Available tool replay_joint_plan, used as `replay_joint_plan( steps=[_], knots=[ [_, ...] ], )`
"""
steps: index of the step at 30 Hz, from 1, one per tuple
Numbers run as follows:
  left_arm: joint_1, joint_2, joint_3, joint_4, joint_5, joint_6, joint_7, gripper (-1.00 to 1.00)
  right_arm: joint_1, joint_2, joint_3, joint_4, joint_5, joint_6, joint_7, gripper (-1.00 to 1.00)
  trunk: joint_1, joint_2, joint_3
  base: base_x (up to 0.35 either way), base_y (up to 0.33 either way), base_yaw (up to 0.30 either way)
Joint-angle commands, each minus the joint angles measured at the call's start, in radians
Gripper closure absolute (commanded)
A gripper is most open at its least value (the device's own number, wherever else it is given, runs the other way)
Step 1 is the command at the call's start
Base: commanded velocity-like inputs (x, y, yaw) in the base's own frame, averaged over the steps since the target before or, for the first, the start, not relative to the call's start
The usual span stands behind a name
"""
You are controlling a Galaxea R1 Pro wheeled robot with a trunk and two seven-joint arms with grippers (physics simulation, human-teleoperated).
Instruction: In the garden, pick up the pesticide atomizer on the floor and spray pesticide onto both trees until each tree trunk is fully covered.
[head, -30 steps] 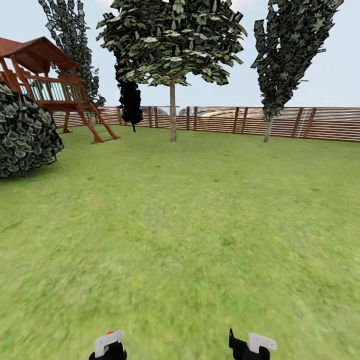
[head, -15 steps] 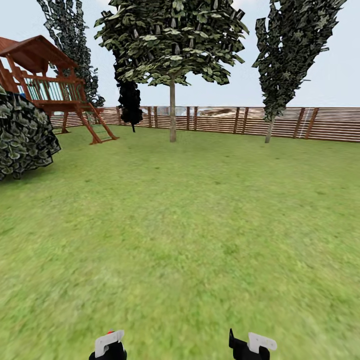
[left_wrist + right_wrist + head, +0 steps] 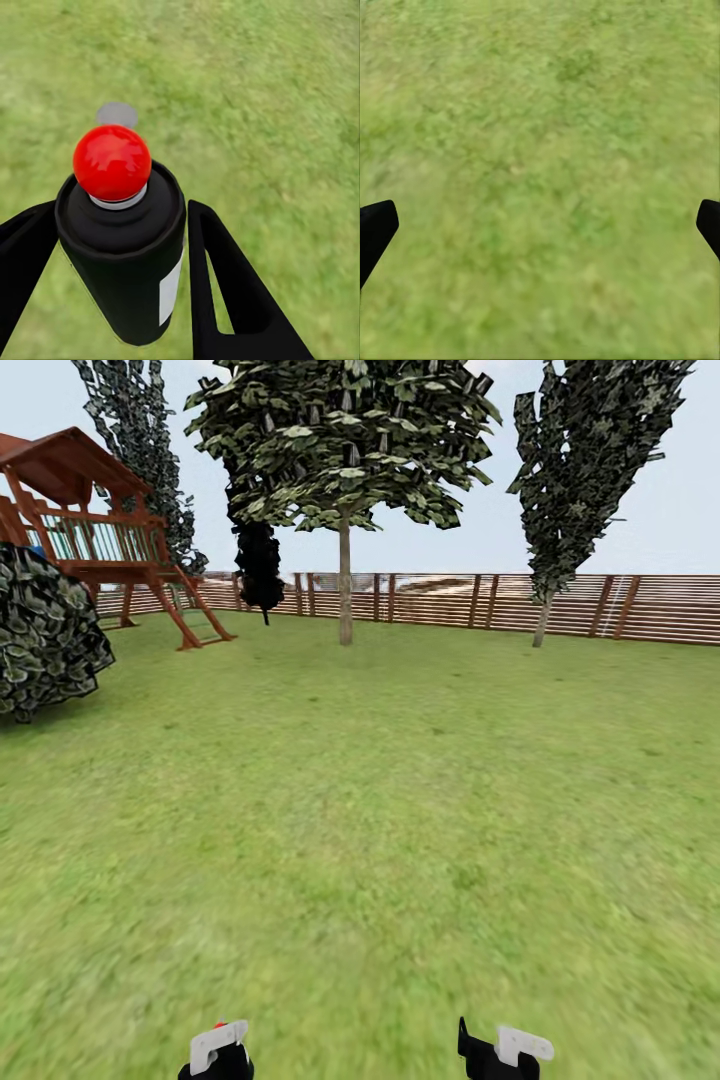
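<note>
The pesticide atomizer (image 3: 124, 255), a black can with a round red top, sits upright between the fingers of my left gripper (image 3: 120, 225), which is shut on it. In the head view its red top (image 3: 218, 1024) peeks over the left gripper (image 3: 220, 1048) at the bottom edge. My right gripper (image 3: 503, 1048) is beside it, open and holding nothing, with fingertips (image 3: 376, 225) far apart over grass. A broad-crowned tree stands far ahead with a bare grey-brown trunk (image 3: 345, 595). A taller, narrower tree (image 3: 580, 470) rises at the right by the fence.
Green lawn (image 3: 400, 810) stretches to a brown slat fence (image 3: 450, 600). A red-brown wooden play tower (image 3: 95, 530) and a dark round bush (image 3: 45, 630) stand at the left. A near-black conifer (image 3: 260, 565) is beside the central tree.
The whole view has shifted slightly: bush and play tower slid left and the trees look a little nearer, so the camera moved. Both grippers hold the same pose.
</note>
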Motion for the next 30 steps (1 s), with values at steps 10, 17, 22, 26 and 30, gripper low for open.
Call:
replay_joint_plan(
  steps=[10, 17, 22, 26, 30],
  knots=[
    [-0.001, 0.001, -0.008, 0.0, 0.003, -0.005, 0.011, 1.0, -0.001, -0.001, 0.008, 0.0, -0.01, -0.006, -0.006, -1.0, 0.001, -0.002, -0.002, 0.339, 0.0, 0.0],
    [-0.001, 0.001, -0.008, 0.0, 0.004, -0.005, 0.01, 1.0, -0.001, -0.001, 0.008, 0.0, -0.01, -0.006, -0.006, -1.0, 0.001, -0.002, -0.002, 0.339, 0.0, 0.0],
    [-0.001, 0.001, -0.008, 0.0, 0.003, -0.005, 0.01, 1.0, -0.001, -0.001, 0.008, 0.0, -0.011, -0.006, -0.006, -1.0, 0.001, -0.002, -0.002, 0.339, 0.0, 0.0],
    [-0.001, 0.001, -0.008, 0.0, 0.003, -0.005, 0.01, 1.0, -0.001, -0.001, 0.008, 0.0, -0.011, -0.006, -0.006, -1.0, 0.001, -0.002, -0.002, 0.339, 0.0, 0.0],
    [-0.001, 0.001, -0.008, 0.0, 0.003, -0.005, 0.01, 1.0, -0.001, -0.001, 0.008, 0.0, -0.01, -0.006, -0.006, -1.0, 0.001, -0.002, -0.002, 0.339, 0.0, 0.0]
  ],
)
